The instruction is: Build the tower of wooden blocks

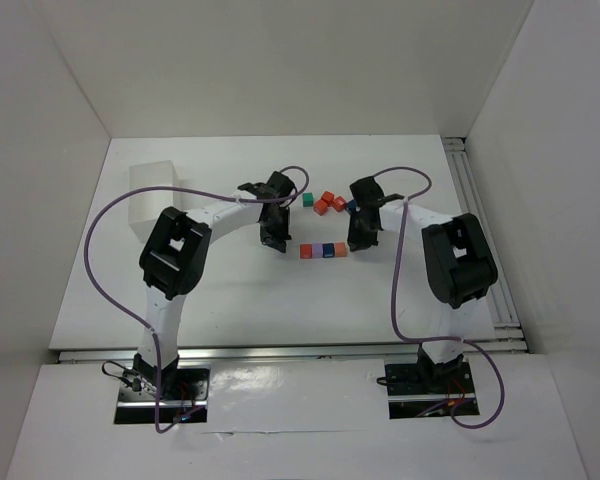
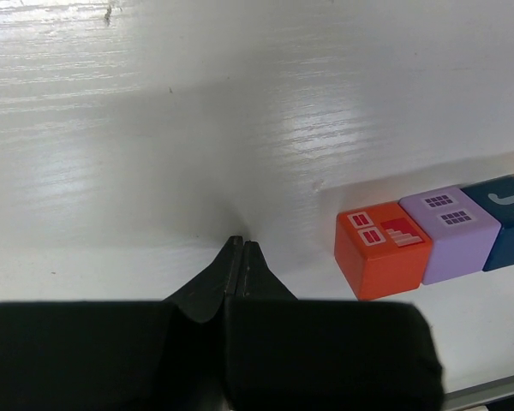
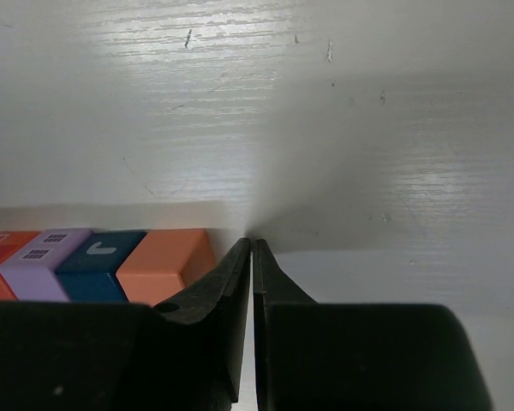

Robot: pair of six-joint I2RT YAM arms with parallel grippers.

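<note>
A row of 4 wood blocks (image 1: pixel 323 250) lies on the white table (image 1: pixel 230 300) between the 2 grippers, only 1 layer high. From left to right it holds a red-orange block (image 2: pixel 381 248), a purple block (image 2: pixel 450 229), a dark blue block (image 3: pixel 98 257) and an orange block (image 3: pixel 167 257), touching side to side. The left gripper (image 2: pixel 242 250) has its fingers pressed together on nothing, its tips low over the table near the red-orange end but apart from it. The right gripper (image 3: pixel 252 250) is closed to a hairline slit, empty, just beside the orange end. Farther back, a loose cluster (image 1: pixel 330 203) of red-orange cubes and a teal block (image 1: pixel 308 200) lie close together. A white box (image 1: pixel 152 195) stands far left.
</note>
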